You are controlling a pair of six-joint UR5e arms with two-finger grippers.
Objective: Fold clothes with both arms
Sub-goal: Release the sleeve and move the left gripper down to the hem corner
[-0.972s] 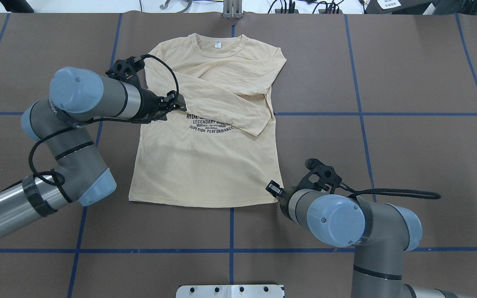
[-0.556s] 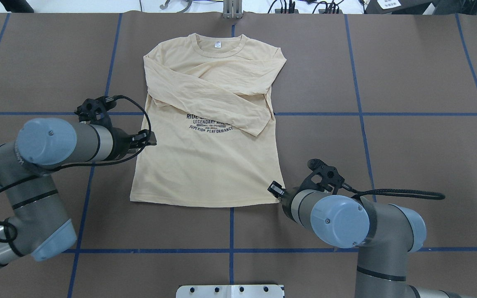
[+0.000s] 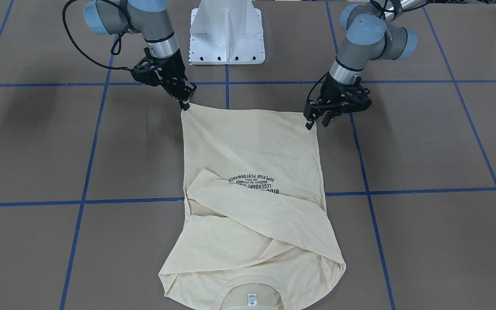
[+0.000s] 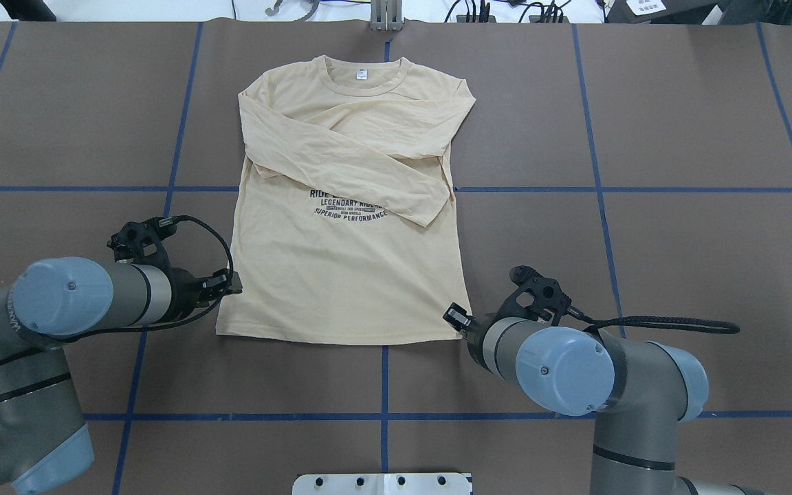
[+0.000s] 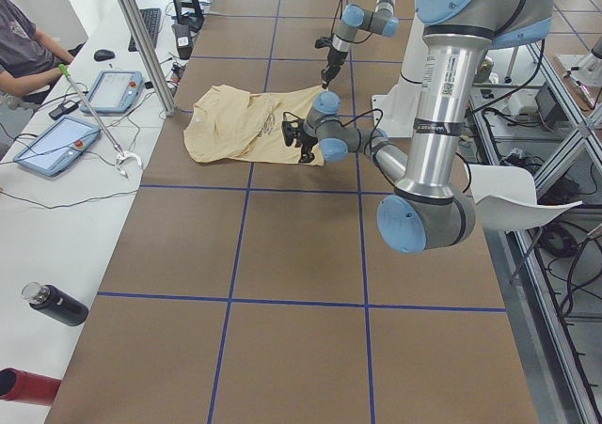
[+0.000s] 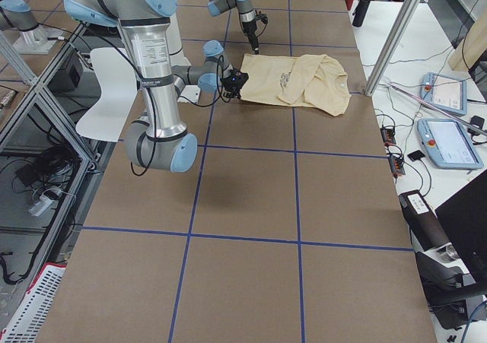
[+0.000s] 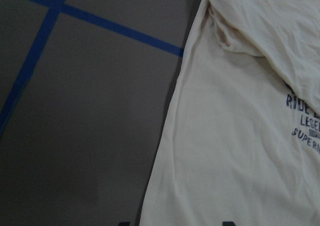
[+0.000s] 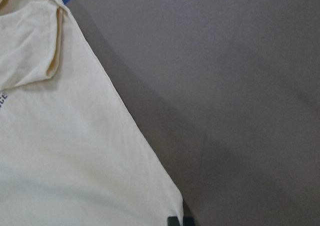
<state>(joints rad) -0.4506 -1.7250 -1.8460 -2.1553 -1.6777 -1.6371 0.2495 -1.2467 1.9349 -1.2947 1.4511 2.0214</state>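
**Hem pick-up: one corner pinched, the other not yet gripped**

The T-shirt lies flat mid-table, collar toward the far edge, hem toward the robot's edge, and sleeves crossed over the chest. The right gripper has its fingers together and seems to be clamped on its hem corner, which peaks up to the tips. The left gripper has its fingers apart, with the shirt's side edge running between them just up from the other corner. It should probably slide to that corner, go low enough to catch both layers, then close. After that, both arms should lift level so the hem stays taut and the sleeves stay put.
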